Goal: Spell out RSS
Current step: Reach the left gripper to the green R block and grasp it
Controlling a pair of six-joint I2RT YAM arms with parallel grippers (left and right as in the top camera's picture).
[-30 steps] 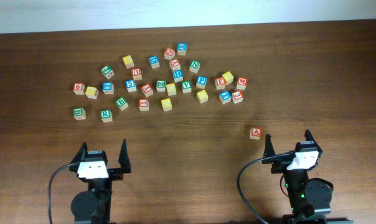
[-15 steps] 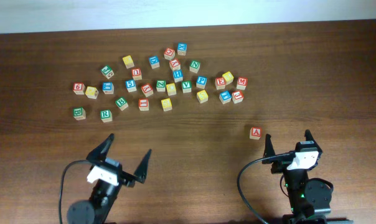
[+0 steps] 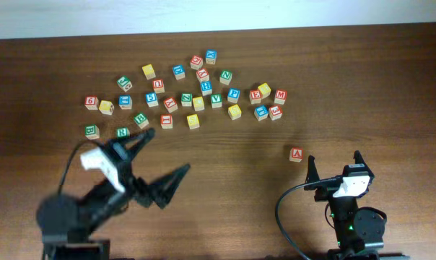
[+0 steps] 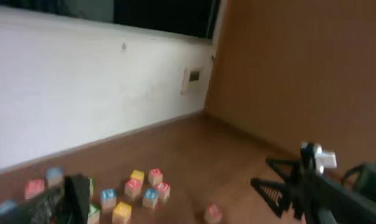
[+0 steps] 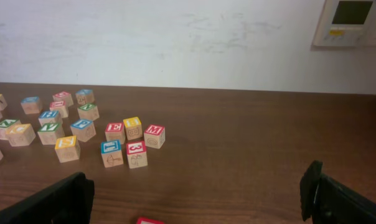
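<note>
The green R cube (image 3: 123, 132) sits at the front left of the cube cluster, just left of my left gripper's upper finger. Several yellow cubes lie in the cluster, such as one (image 3: 193, 120) at the front and another (image 3: 234, 111) further right; I cannot read which carry S. My left gripper (image 3: 160, 157) is open and empty, raised and turned diagonally, front right of the R cube. Its wrist view is blurred. My right gripper (image 3: 333, 165) is open and empty near the front right, also seen in the right wrist view (image 5: 194, 202).
A green B cube (image 3: 141, 119) and another green cube (image 3: 92, 131) lie near the R cube. A lone red A cube (image 3: 297, 154) stands just beyond the right gripper, at the bottom edge of the right wrist view (image 5: 149, 220). Several other lettered cubes fill the back middle.
My left arm has swung forward and twisted towards the right, its open gripper now beside the front of the cluster. The right arm and the cubes have not moved.
</note>
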